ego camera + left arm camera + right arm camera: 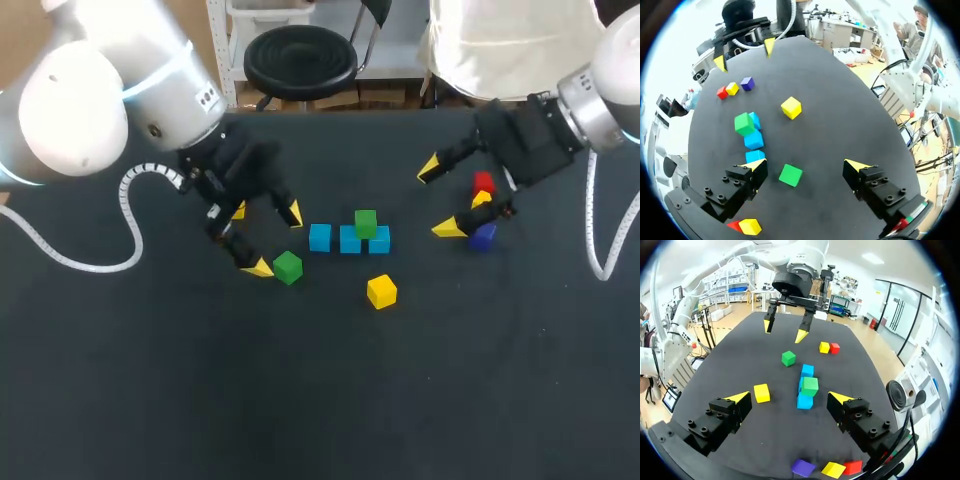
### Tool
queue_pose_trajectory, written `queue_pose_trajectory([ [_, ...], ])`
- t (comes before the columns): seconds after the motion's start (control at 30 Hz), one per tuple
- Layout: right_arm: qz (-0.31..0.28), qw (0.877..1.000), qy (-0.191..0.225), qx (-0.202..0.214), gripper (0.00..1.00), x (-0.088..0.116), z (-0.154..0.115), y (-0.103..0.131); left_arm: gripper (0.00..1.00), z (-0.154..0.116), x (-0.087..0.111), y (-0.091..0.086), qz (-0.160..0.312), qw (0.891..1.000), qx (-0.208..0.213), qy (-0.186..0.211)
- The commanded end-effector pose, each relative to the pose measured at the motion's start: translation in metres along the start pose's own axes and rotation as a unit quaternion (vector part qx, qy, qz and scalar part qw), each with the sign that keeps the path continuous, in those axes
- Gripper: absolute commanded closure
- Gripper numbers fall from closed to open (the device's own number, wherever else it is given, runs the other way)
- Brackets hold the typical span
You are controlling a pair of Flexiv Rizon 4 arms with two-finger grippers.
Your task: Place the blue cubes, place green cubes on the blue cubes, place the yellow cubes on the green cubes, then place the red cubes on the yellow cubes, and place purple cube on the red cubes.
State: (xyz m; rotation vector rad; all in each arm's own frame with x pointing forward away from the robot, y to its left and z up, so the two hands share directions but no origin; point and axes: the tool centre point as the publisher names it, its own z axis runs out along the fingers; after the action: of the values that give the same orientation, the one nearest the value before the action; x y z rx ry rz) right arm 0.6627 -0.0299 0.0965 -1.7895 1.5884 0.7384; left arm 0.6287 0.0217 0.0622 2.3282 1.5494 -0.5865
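Grabbing the loose green cube (287, 267) looks like the job now: the left hand (278, 240) hangs over it with fingers wide apart, but the cube sits close to one finger, so I think the hand should slide over to get it in the middle, then go straight down. It belongs on the blue cubes (320, 237), beside the stacked green cube (365, 222) (set it down softly). The right hand (438, 200) is open and empty.

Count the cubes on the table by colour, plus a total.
blue cubes: 3
green cubes: 2
yellow cubes: 3
red cubes: 2
purple cube: 1
Total: 11
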Motion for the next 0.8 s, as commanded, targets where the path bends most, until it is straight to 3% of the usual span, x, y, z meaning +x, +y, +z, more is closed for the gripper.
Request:
queue_pose_trajectory([
  [0.03, 0.000, 1.000, -0.001, 0.000, 0.00, 0.000, 0.000, 0.000, 0.00, 0.000, 0.001, 0.004, 0.001, 1.000, 0.005, -0.001],
  [0.37, 0.000, 1.000, -0.001, 0.000, 0.00, 0.000, 0.000, 0.000, 0.00, 0.000, 0.001, 0.004, 0.001, 1.000, 0.005, -0.001],
  [0.8, 0.000, 1.000, -0.001, 0.000, 0.00, 0.000, 0.000, 0.000, 0.00, 0.026, 0.016, -0.003, 0.083, 0.995, 0.059, 0.010],
])
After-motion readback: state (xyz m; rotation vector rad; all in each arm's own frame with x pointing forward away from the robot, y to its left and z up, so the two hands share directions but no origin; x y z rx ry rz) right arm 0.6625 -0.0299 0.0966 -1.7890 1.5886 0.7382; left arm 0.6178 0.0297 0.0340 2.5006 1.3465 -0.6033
